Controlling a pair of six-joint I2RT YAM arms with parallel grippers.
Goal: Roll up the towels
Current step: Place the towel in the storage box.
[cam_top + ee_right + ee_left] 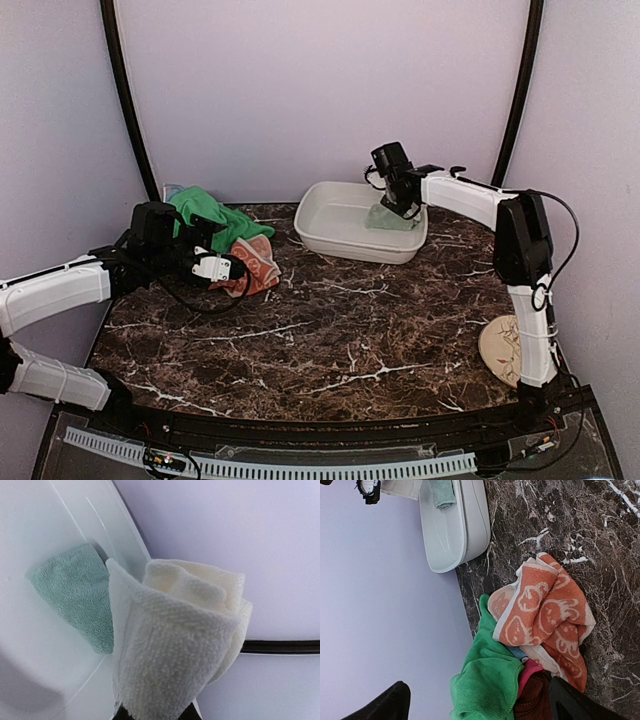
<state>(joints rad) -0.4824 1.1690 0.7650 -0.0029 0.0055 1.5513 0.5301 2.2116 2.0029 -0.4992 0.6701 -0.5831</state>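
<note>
The right gripper (407, 207) pinches the rolled cream-white towel (175, 640) over the white basin (330, 237), its fingertips nearly buried in cloth. The sage-green towel (75, 595) leans on the basin's wall. The left gripper (480, 702), fingers spread wide, hangs over the crumpled orange towel (545, 620) and green towel (485, 680). Something pink (530, 670) beneath them is mostly hidden.

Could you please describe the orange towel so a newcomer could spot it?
At the marble table's far left corner lies a heap of cloths. The orange towel is on its side nearest the basin; cream swirls set it apart from the plain green towel.
</note>
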